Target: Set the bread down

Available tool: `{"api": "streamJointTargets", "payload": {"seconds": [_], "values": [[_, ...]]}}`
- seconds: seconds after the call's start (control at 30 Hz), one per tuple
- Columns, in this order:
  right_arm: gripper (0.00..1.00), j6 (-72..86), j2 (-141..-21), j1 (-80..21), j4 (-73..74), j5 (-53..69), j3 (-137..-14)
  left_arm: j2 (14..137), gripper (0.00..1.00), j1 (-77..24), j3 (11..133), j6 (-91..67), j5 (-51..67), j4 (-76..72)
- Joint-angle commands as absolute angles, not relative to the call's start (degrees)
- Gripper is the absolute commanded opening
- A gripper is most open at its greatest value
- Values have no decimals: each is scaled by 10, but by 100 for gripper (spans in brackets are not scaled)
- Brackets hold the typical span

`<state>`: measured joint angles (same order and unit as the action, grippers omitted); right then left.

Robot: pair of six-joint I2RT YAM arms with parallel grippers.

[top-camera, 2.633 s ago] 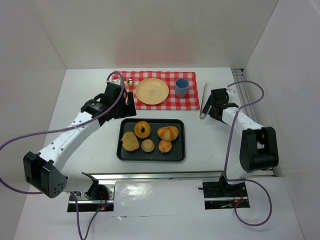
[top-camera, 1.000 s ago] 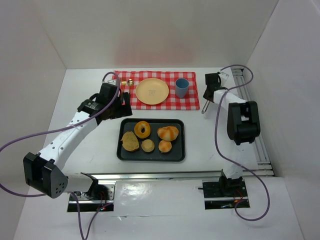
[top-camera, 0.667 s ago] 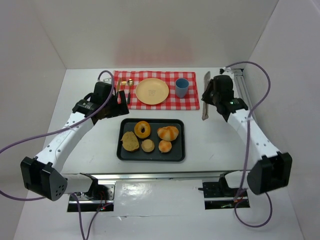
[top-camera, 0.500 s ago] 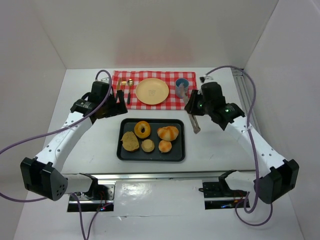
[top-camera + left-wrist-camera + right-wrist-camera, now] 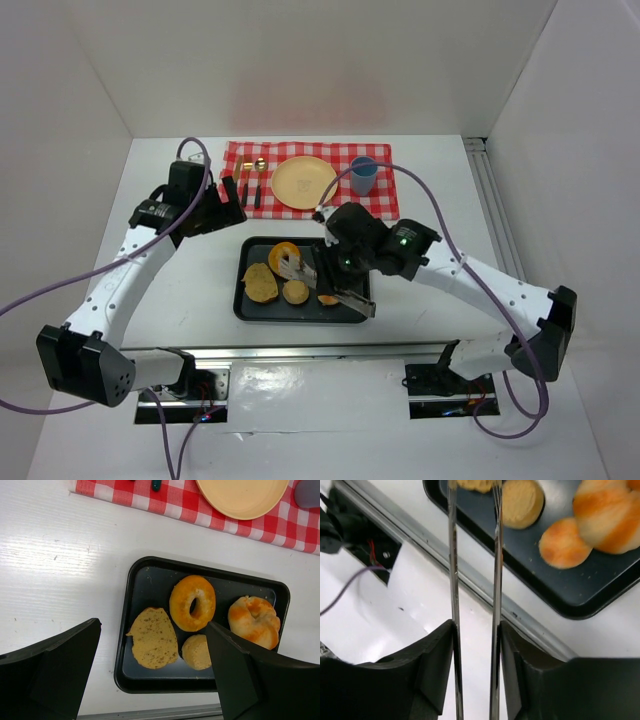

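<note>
My right arm has swung from the far right of the table to above the black tray (image 5: 241,300), carrying the tongs (image 5: 352,298) with it, and my left arm has drawn back to the left, I think to leave room. All the bread is on this tray and none on the yellow plate (image 5: 304,183), where I suppose it must go. My right pincer (image 5: 475,645) is clamped on both tong blades (their tips stay a little apart, nothing between them), over the ring-shaped bread (image 5: 154,639) and the small bun (image 5: 196,651), while my left pincer (image 5: 232,196) hangs wide and holds nothing.
</note>
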<state>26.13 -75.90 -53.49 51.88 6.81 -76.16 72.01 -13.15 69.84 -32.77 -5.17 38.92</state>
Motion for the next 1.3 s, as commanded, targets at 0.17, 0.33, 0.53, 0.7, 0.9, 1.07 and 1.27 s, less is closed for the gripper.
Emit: {"api": "streamJointTargets", "payload": {"seconds": [0.17, 0.33, 0.53, 0.7, 0.9, 1.07, 1.27], "values": [[58, 275, -813, -567, 588, -12, -785, 700, 100, -123, 688, -317, -40, 392], [64, 247, -845, -567, 593, -12, -804, 694, 100, -123, 688, -317, -45, 392], [65, 229, -872, -572, 593, -12, -817, 689, 100, -123, 683, -323, -50, 386], [69, 212, -906, -572, 582, -7, -829, 689, 100, -117, 678, -317, -50, 386], [70, 189, -948, -572, 570, -1, -841, 689, 100, -106, 667, -317, -50, 381], [60, 177, -970, -572, 570, -1, -859, 689, 99, -106, 662, -317, -40, 374], [45, 170, -963, -572, 628, -49, -922, 689, 99, -101, 662, -312, -40, 374]]}}
